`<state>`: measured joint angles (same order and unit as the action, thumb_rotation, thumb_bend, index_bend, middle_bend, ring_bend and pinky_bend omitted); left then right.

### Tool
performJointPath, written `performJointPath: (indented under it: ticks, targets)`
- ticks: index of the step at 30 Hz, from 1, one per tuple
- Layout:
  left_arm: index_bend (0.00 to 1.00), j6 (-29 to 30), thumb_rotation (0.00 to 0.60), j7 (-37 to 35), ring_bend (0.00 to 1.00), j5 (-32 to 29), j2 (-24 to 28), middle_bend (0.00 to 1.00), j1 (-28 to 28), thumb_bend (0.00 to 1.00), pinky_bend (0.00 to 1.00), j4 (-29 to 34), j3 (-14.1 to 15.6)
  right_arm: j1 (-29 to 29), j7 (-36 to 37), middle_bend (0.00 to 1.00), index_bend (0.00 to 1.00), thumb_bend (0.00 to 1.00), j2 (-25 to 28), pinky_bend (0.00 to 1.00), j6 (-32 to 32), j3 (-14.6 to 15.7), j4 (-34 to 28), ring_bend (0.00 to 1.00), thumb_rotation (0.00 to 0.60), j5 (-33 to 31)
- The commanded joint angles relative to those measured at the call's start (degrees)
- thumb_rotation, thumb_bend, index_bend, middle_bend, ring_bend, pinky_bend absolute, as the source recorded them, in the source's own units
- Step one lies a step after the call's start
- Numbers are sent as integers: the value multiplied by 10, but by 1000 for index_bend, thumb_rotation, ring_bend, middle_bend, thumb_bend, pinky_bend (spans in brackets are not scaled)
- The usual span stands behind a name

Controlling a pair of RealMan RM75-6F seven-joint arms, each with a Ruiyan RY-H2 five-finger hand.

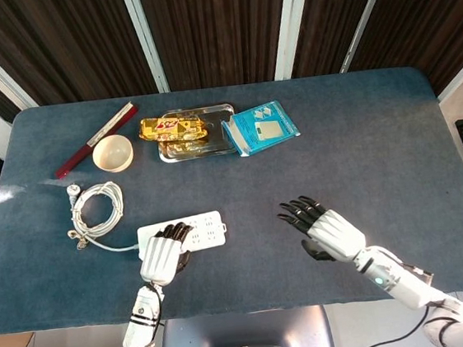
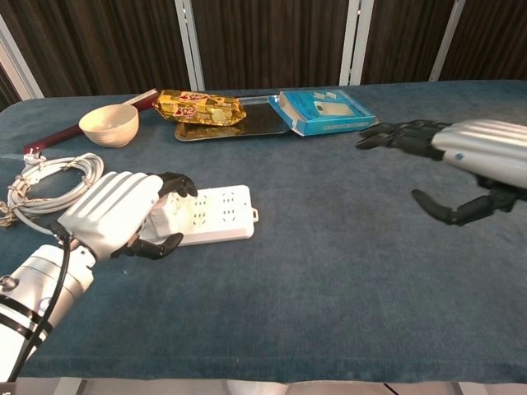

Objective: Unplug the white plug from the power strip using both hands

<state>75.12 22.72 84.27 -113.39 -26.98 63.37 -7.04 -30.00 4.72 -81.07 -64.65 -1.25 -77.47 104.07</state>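
**Left hand on the power strip, right hand spread in mid-air**

The power strip [image 1: 190,232] lies flat on the blue table [image 1: 361,143], toward 7 o'clock from the table's middle in the head view. The left hand [image 1: 162,253] covers its left end: dark fingertips curl over the top face and the thumb lies along the near edge, so it grips the strip there. In the chest view the same hand [image 2: 119,212] hides that end, and the white plug cannot be made out beneath it. A white cable [image 1: 96,212] leaves the strip's left end and loops into a coil at 10 o'clock from it.

The right hand [image 1: 322,227] hovers at 3 o'clock from the strip, well apart, fingers spread and holding nothing.

Along the far side, near 11 and 12 o'clock, sit a cream bowl [image 1: 112,153], a dark red stick [image 1: 95,140], a metal tray [image 1: 198,135] carrying a yellow snack packet [image 1: 172,127], and a blue box [image 1: 260,127] overlapping the tray's right end.
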Motion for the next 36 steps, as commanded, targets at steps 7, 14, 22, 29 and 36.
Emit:
performJointPath:
  ticks: [7, 14, 22, 29, 36]
  targets:
    - [319, 13, 600, -14, 438, 17, -14, 406, 0, 423, 600, -6, 12, -72, -15, 111, 131, 811, -112, 0, 77, 3, 55, 0, 596, -4]
    - [317, 5, 600, -16, 437, 22, -18, 405, -3, 423, 600, 4, 21, -100, -30, 111, 131, 829, -154, 0, 120, -9, 74, 0, 597, -45]
    - [317, -6, 600, -20, 437, 17, -19, 404, -5, 422, 600, 3, 20, -128, -88, 144, 179, 885, -148, 0, 168, -11, 46, 0, 597, -75]
    - [317, -6, 600, -23, 437, 21, -20, 404, -7, 421, 600, 3, 21, -135, -146, 177, 223, 893, -140, 0, 196, -17, 20, 0, 596, -108]
    - [318, -7, 600, -24, 438, 26, -15, 406, -8, 423, 600, 5, 26, -136, -220, 177, 223, 894, -136, 0, 226, -20, -3, 0, 597, -163]
